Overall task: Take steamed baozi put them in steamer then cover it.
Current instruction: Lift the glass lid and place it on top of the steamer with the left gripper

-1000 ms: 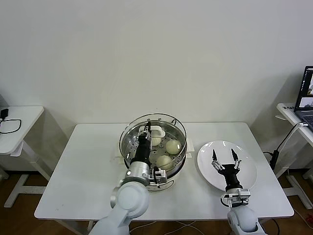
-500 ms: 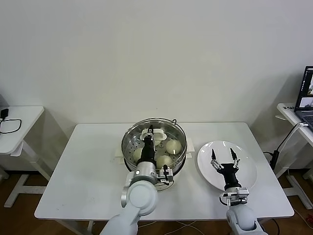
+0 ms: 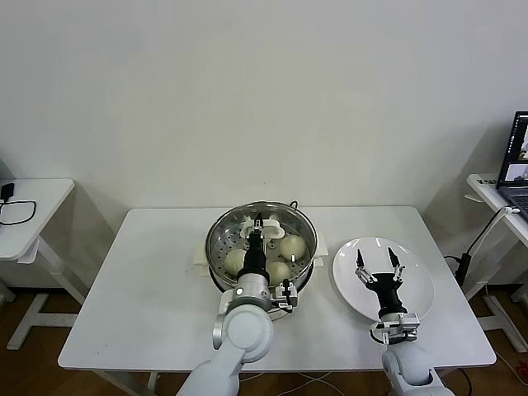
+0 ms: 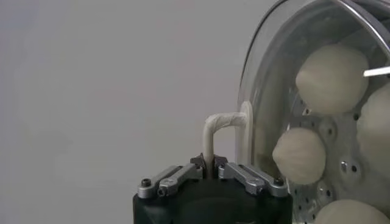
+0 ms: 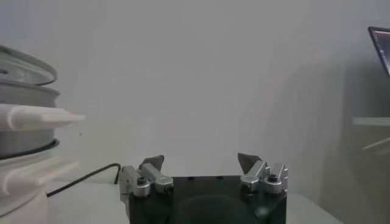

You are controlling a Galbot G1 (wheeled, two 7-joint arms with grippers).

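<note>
Baozi [image 3: 291,246] lie inside the steamer [image 3: 217,247], under the glass lid [image 3: 280,216] whose white handle [image 4: 220,122] the left gripper [image 3: 258,223] pinches over the pot. Right gripper [image 3: 378,269] hovers spread and empty above the bare plate [image 3: 417,289].

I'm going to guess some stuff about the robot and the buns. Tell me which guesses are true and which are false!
1. The buns are inside the steamer. True: baozi lie on its holed tray.
2. The plate has a bun on it. False: it is bare.
3. The left gripper holds the glass lid by its white handle. True.
4. The right gripper is squeezed shut. False: its fingers are spread open above the plate.
5. The lid is lying on the table. False: it is held over the steamer.
</note>
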